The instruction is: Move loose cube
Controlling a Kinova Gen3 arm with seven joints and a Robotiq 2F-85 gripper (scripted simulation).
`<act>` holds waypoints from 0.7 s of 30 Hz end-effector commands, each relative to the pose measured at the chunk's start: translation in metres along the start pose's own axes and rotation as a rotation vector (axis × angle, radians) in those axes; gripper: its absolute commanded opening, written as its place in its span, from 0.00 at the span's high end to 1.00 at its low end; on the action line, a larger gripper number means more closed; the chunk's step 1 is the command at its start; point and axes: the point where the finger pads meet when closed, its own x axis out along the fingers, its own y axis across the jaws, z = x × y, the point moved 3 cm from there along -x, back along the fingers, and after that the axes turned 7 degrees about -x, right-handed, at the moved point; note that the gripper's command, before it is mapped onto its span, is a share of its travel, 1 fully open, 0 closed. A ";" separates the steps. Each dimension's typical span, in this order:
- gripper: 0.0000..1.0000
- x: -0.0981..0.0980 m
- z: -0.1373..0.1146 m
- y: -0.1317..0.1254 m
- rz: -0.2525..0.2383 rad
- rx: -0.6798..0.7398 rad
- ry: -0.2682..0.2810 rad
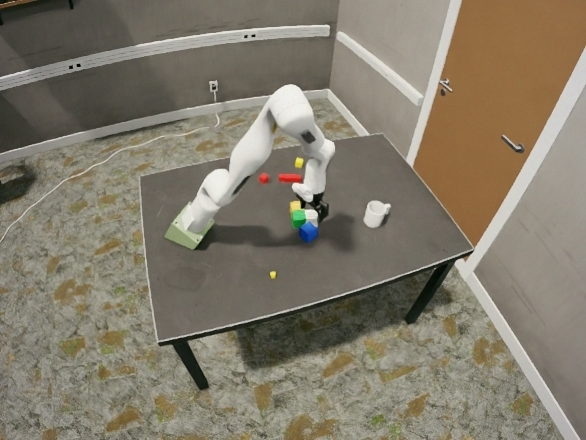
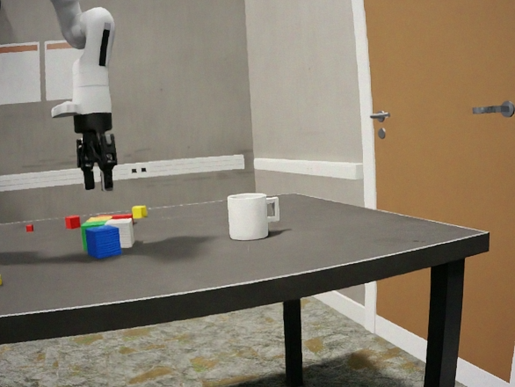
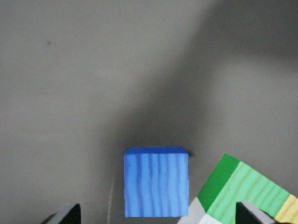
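The loose blue cube point(image 1: 308, 232) point(image 2: 103, 241) point(image 3: 156, 182) lies on the dark table point(image 1: 225, 280), turned at an angle to the other three. A green cube point(image 1: 298, 218) point(image 2: 86, 230) point(image 3: 240, 190), a white cube point(image 1: 312, 216) point(image 2: 126, 231) point(image 3: 199, 218) and a yellow cube point(image 1: 294, 205) point(image 3: 289, 209) sit together in an L. The blue cube lies close to the white cube's corner, not flush. My gripper point(image 1: 320, 210) point(image 2: 97, 186) point(image 3: 159, 217) is open and empty. It hangs well above the cubes, its fingers lined up either side of the blue cube in the wrist view.
A white mug point(image 1: 376, 214) point(image 2: 248, 216) stands to the right of the cubes. Behind them lie a red cube point(image 1: 263, 178) point(image 2: 72, 222), a red bar point(image 1: 290, 177) and a yellow cube point(image 1: 299, 162) point(image 2: 140, 211). A small yellow cube point(image 1: 273, 274) lies nearer the front edge.
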 end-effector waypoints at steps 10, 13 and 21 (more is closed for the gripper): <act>0.00 0.000 0.000 0.000 0.000 0.042 -0.001; 0.00 0.000 0.000 0.000 0.000 0.078 -0.001; 0.00 0.000 0.000 0.000 0.001 0.237 0.000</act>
